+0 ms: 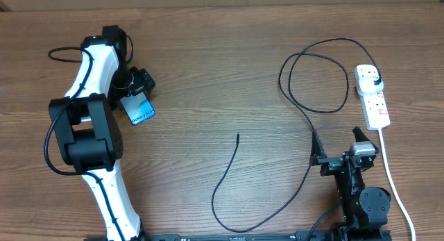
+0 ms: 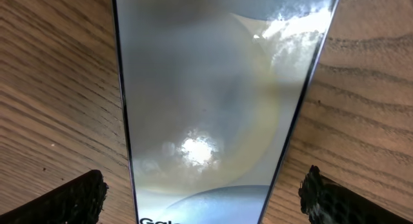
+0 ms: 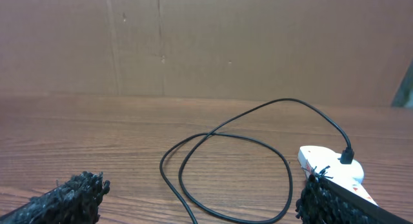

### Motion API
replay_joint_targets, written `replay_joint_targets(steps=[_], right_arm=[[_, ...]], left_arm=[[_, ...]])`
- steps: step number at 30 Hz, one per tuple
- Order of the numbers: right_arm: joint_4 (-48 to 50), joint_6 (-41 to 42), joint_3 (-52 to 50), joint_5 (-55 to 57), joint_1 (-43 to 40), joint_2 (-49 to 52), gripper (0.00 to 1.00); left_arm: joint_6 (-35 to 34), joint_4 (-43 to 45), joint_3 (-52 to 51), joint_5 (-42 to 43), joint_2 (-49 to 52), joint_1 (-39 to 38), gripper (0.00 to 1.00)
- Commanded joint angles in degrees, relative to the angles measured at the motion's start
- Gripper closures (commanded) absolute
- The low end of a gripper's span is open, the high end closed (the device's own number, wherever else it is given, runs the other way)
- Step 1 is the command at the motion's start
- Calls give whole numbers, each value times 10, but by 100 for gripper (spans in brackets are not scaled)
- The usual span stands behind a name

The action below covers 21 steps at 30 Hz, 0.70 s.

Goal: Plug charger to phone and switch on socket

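Even, soft light from above — only faint shadows on the brown wood-grain table (image 1: 208, 74). Left wrist view: white glare patches wash over the slim black-edged phone (image 2: 206, 88), its screen hazy. Right wrist view — lower corners blurred.

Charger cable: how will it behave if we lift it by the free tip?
Probably floppy: the charger lies in loose curves and a loop. Thin, so likely light; slack should trail. Its far end sits in the socket, so hard pulls may drag that.
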Motion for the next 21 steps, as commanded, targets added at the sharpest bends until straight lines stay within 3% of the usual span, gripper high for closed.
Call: replay_joint_targets(steps=[1,21], right_arm=[[3,-3,-6,7,3,-6,0],[3,-3,-6,7,3,-6,0]], left_arm=[[14,0,9,-16,10,0,0],[22,7,8,-34,17,-1,0]])
